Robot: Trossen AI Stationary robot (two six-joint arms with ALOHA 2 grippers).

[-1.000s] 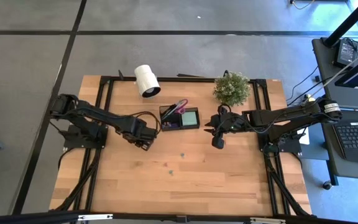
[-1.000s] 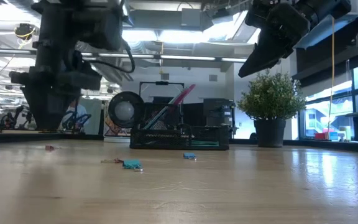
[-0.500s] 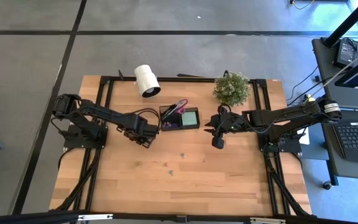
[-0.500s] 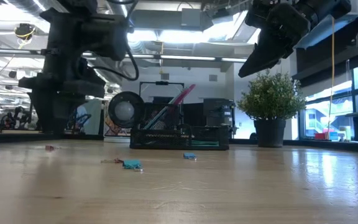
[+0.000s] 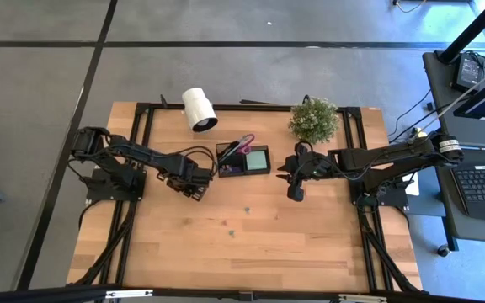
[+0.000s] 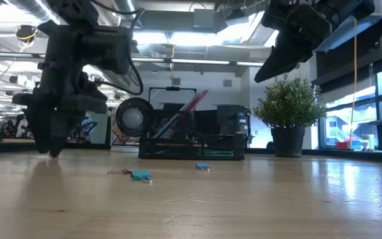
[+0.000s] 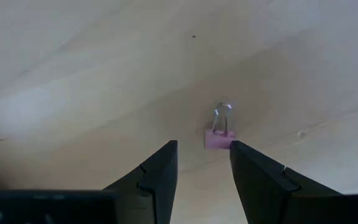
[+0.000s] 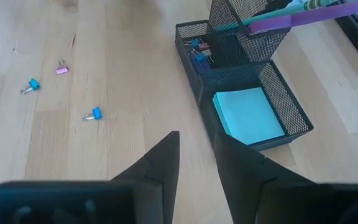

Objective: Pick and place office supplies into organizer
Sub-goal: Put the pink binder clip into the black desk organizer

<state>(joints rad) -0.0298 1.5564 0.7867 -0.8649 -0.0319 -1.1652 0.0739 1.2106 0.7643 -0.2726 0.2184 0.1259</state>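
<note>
The left gripper (image 7: pixel 201 165) hangs low over the table (image 5: pixel 251 244), fingers apart – a pink clip (image 7: pixel 219 138) lies just ahead. The right gripper (image 8: pixel 194 155), narrowly open, waits beside the organizer (image 8: pixel 291 121).

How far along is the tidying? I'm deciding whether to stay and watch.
Scissors, pens and sticky pad already sit in the organizer. The left end effector, open, is lined up on a pink clip. Two blue clips lie loose; the right end effector hovers.
</note>
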